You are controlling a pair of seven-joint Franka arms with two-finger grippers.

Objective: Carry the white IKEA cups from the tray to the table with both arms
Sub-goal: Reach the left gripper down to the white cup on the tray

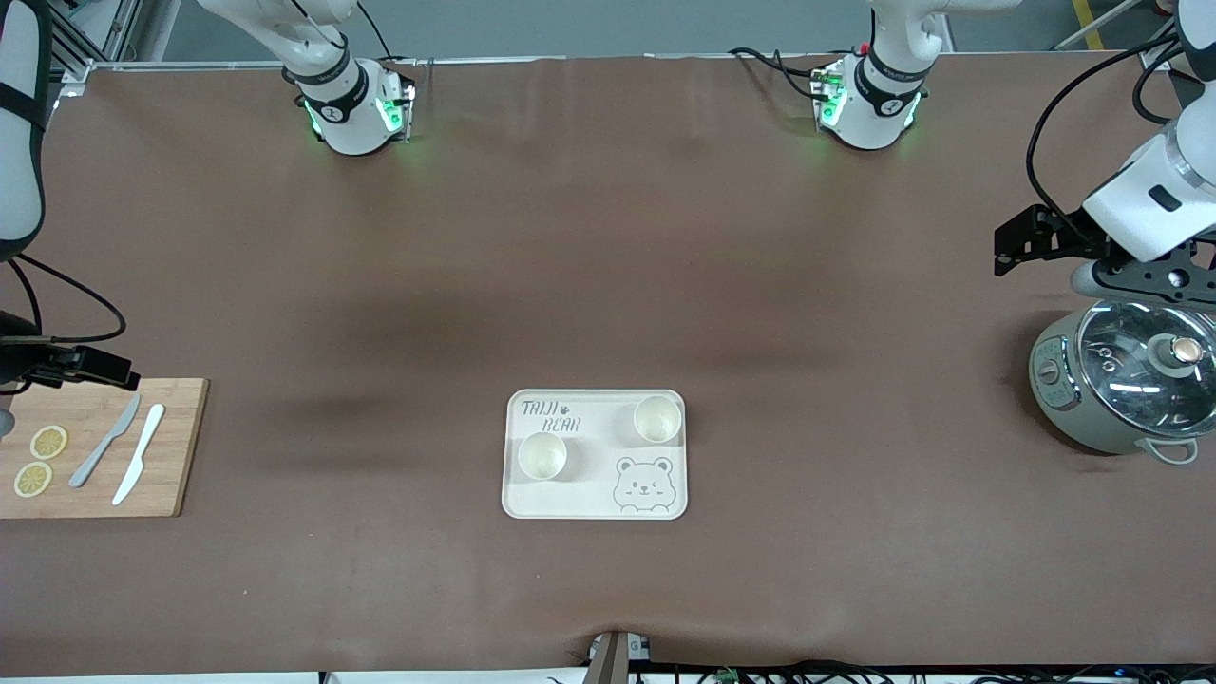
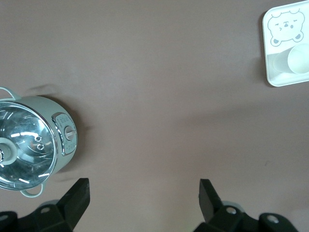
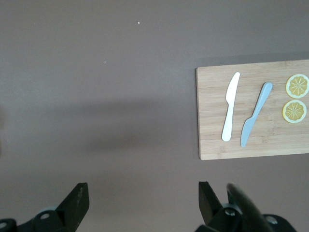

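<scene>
Two white IKEA cups stand upright on the cream bear-printed tray (image 1: pixel 594 503) in the middle of the table. One cup (image 1: pixel 542 456) is toward the right arm's end, the other cup (image 1: pixel 657 418) toward the left arm's end and farther from the front camera. One cup (image 2: pixel 299 60) and the tray's corner (image 2: pixel 277 79) show in the left wrist view. My left gripper (image 2: pixel 143 195) is open and empty, up over the table beside the pot. My right gripper (image 3: pixel 142 198) is open and empty, up over bare table beside the cutting board.
A grey-green pot with a glass lid (image 1: pixel 1126 380) stands at the left arm's end. A wooden cutting board (image 1: pixel 100 446) lies at the right arm's end with a grey knife (image 1: pixel 106 440), a white knife (image 1: pixel 139 465) and two lemon slices (image 1: pixel 40 461).
</scene>
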